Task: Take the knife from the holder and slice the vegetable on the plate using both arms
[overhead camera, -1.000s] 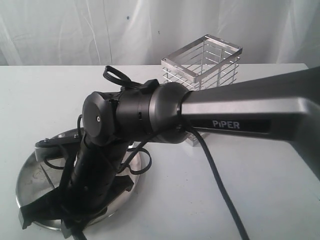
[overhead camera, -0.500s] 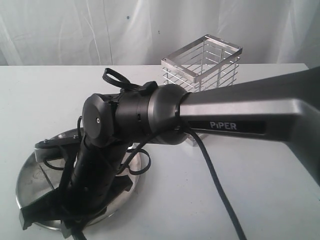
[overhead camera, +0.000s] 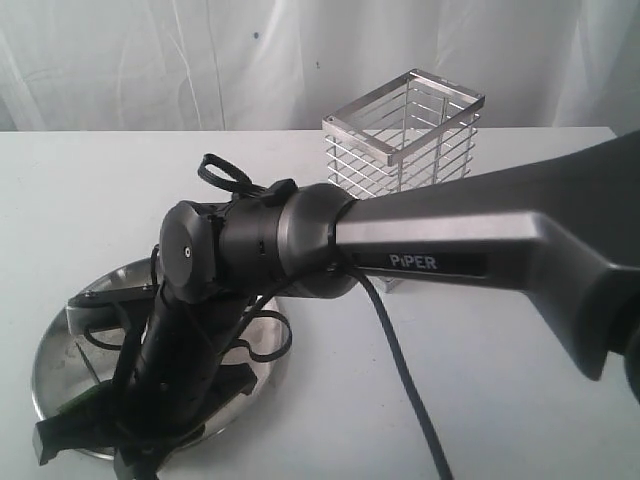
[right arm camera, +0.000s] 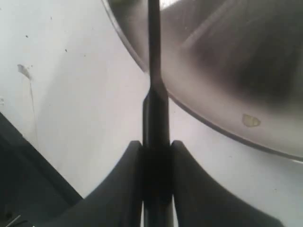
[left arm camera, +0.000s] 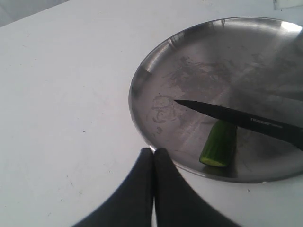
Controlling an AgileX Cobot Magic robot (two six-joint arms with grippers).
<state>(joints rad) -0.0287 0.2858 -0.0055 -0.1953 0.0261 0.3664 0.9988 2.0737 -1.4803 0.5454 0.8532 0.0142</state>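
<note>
my left fingers [left arm camera: 137,189] are pressed together with nothing between them, their tips just at the plate [left arm camera: 142,85] rim, above the bench [left arm camera: 61,94]. my right fingers [right arm camera: 128,184] clamp the knife [right arm camera: 156,123] by its handle. the blade runs out ahead of them and lies across the vegetable [left arm camera: 218,144], just beyond my left tips.

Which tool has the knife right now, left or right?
The right tool: it is clamped on the black handle of the knife. The left tool is shut on nothing, beside the plate.
</note>
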